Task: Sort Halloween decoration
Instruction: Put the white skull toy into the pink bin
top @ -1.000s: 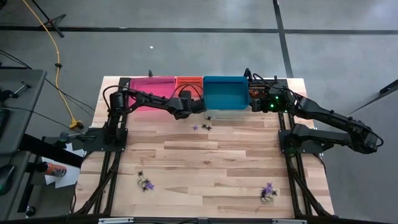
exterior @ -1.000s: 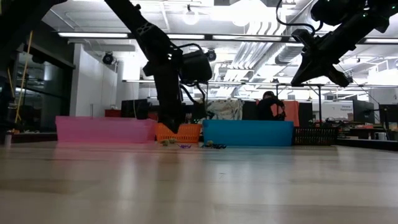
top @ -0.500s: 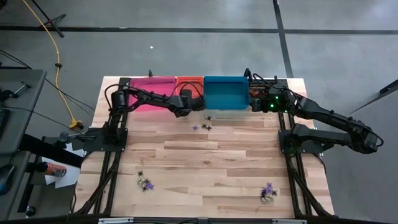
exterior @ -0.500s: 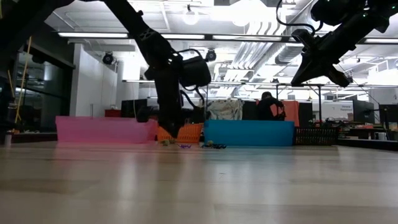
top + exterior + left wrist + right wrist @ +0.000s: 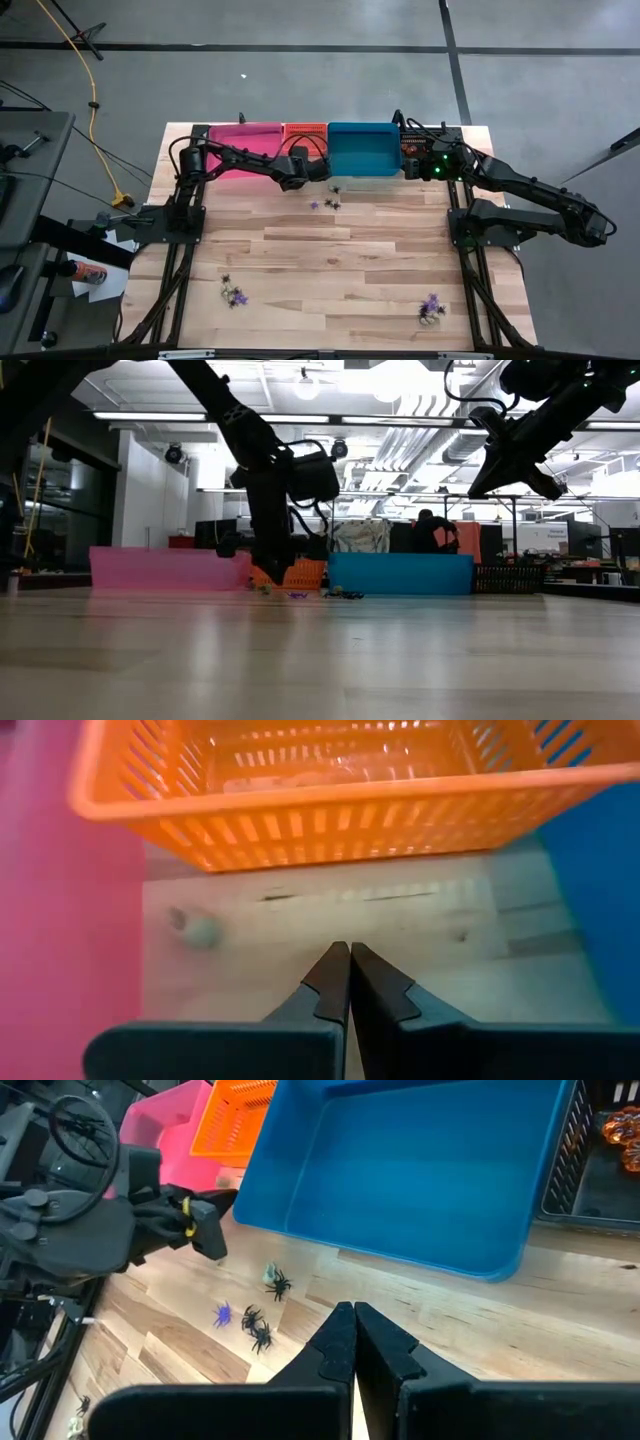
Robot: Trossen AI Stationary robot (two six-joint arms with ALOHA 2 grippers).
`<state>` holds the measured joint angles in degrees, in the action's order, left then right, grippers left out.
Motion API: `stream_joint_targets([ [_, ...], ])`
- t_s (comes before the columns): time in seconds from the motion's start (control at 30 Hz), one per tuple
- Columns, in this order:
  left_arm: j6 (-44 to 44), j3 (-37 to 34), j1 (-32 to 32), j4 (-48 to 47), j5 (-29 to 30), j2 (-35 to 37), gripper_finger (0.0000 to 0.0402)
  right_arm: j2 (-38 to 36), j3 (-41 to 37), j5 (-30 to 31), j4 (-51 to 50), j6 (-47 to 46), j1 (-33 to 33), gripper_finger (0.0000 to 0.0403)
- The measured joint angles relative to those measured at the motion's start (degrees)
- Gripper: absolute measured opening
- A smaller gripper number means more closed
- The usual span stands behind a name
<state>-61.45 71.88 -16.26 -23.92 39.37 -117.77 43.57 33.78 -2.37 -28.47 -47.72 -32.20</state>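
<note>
While the left gripper point(image 5: 349, 982) is held low just in front of the orange basket point(image 5: 330, 790), its jaws are clenched on nothing. A pale trinket point(image 5: 198, 928) lies on the table point(image 5: 340, 260) beside it. Black and purple trinkets point(image 5: 252, 1320) are scattered near the blue bin point(image 5: 420, 1170). The right gripper point(image 5: 354, 1342), raised by the blue bin, is likewise closed and empty.
</note>
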Motion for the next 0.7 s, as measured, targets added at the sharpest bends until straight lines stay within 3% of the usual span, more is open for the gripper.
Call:
stream_joint_targets([
  [0.27,-0.6,0.0,1.2,-7.9,4.2,2.6,0.0000,0.0,0.0,0.2,0.0,0.0,0.0,0.0000],
  [0.4,-8.4,-0.2,1.2,-14.6,4.6,2.5,0.0000,0.0,0.0,0.2,0.0,-0.1,0.0,0.0000],
  [0.7,-11.9,-5.8,-1.2,-7.0,3.2,2.6,0.0000,0.0,0.0,0.3,0.0,-1.3,0.0,0.0000],
])
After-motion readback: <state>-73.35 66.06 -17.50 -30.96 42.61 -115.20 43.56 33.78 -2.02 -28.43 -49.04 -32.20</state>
